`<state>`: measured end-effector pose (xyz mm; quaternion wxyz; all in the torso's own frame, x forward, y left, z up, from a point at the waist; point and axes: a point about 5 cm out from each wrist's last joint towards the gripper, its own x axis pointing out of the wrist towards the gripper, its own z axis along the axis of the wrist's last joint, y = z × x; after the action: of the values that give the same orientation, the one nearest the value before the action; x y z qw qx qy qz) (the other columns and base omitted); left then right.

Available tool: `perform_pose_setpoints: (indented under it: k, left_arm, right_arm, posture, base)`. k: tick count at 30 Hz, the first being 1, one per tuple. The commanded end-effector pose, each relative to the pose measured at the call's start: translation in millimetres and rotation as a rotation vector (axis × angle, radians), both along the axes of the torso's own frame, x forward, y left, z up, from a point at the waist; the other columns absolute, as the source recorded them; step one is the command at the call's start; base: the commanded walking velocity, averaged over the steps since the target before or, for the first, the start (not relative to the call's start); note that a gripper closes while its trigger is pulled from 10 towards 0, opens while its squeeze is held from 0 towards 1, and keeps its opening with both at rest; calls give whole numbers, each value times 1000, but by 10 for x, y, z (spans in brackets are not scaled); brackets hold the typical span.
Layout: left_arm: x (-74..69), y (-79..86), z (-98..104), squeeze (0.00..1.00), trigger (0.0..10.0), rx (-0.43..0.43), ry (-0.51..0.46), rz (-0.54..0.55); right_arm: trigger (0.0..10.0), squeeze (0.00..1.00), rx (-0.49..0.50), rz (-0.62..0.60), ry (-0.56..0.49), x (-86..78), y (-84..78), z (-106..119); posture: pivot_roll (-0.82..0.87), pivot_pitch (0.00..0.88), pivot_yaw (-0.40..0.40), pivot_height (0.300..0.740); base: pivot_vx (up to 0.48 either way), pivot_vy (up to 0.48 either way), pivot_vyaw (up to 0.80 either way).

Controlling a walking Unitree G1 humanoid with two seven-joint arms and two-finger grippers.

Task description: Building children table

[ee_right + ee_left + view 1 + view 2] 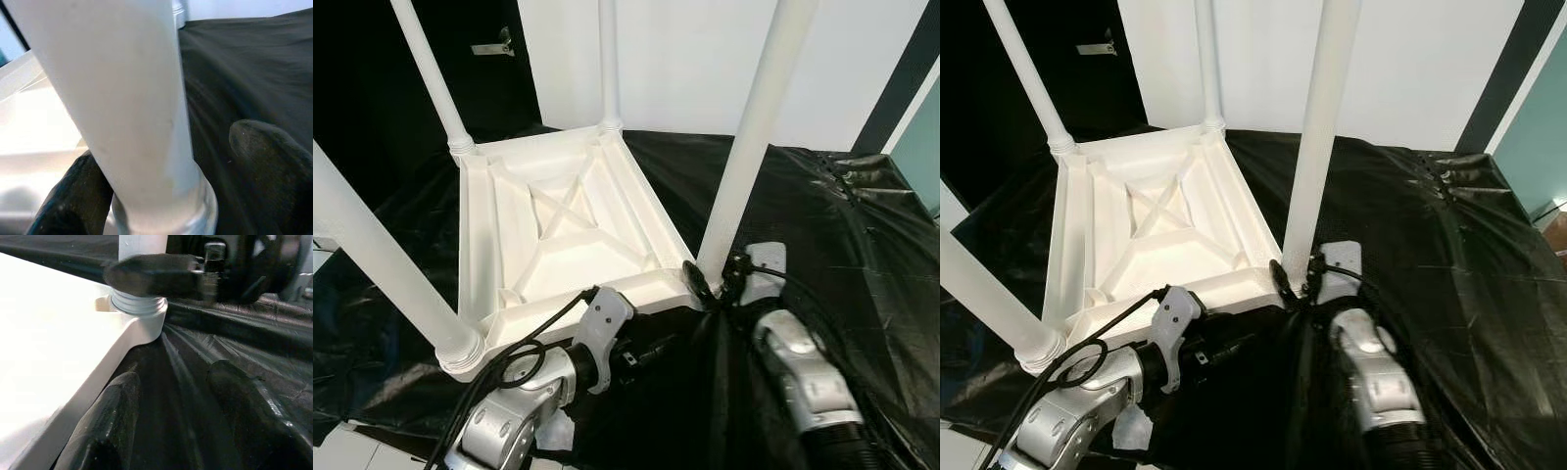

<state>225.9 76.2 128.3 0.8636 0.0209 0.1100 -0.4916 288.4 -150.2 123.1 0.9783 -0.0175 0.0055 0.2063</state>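
Table leg point(749, 147) between right gripper point(713, 286) fingers

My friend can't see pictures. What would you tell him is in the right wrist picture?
A thick white table leg stands upright, very close, between the right gripper's two black fingers, just above where it joins the white upside-down table. Black plastic sheet lies behind it.

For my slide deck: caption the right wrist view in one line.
Right gripper open around the base of a white table leg, with the upturned tabletop beside it on black plastic sheeting.
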Motion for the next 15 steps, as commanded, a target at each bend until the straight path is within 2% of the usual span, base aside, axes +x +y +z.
perform_pose_setpoints:
  k: [1, 3, 6, 9, 15]
  left_arm:
    - [12, -3, 13, 0, 10000, 2, -4, -1]
    - [21, -6, 13, 0, 10000, 1, -5, -2]
    - [25, -5, 15, 0, 10000, 1, -6, -2]
    - [33, -10, 15, 0, 10000, 2, -8, -2]
    - [44, -2, 20, 0, 10000, 5, -16, 2]
  right_arm:
    - [10000, 0, -4, 76, 9, -31, 21, -24]
    - [10000, 0, -25, 186, 22, 32, -60, 13]
    - [10000, 0, -38, 222, 23, 67, -80, 35]
    - [10000, 0, -96, 320, 24, 184, -97, 85]
    - [10000, 0, -175, 429, 41, 338, -64, 125]
  posture:
    - [-9, 0, -33, 740]
    - [-6, 0, -37, 740]
    - [-6, 0, -38, 740]
    - [0, 0, -43, 740]
    - [13, 0, -51, 740]
  base:
    - [0, 0, 0]
    - [0, 0, 0]
    - [0, 0, 0]
    - [0, 0, 0]
    - [0, 0, 0]
